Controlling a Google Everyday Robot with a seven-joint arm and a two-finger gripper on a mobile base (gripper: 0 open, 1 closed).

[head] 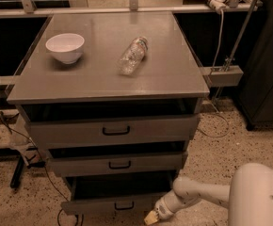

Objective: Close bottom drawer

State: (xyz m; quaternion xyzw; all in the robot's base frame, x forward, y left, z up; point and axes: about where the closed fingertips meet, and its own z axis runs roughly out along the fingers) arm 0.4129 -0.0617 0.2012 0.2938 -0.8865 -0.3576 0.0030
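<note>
A speckled floor (212, 149) lies under a grey cabinet (174, 74). Nearest, at the lower right, the robot's white arm (200, 192) reaches left and down. Its gripper (151, 216) sits low, just in front of the right end of the bottom drawer (92, 204) – it is nearly closed, but whether it touches the drawer front cannot be told.

The bottom drawer stands pulled out, its dark inside showing behind the low front and small black handle (124, 205). Above it the middle drawer (80, 165) and top drawer (66, 132) also stand a little out.

On the cabinet top a white bowl (65, 47) stands at the left – a clear bottle (132, 55) lies on its side near the middle, well apart from it.
</note>
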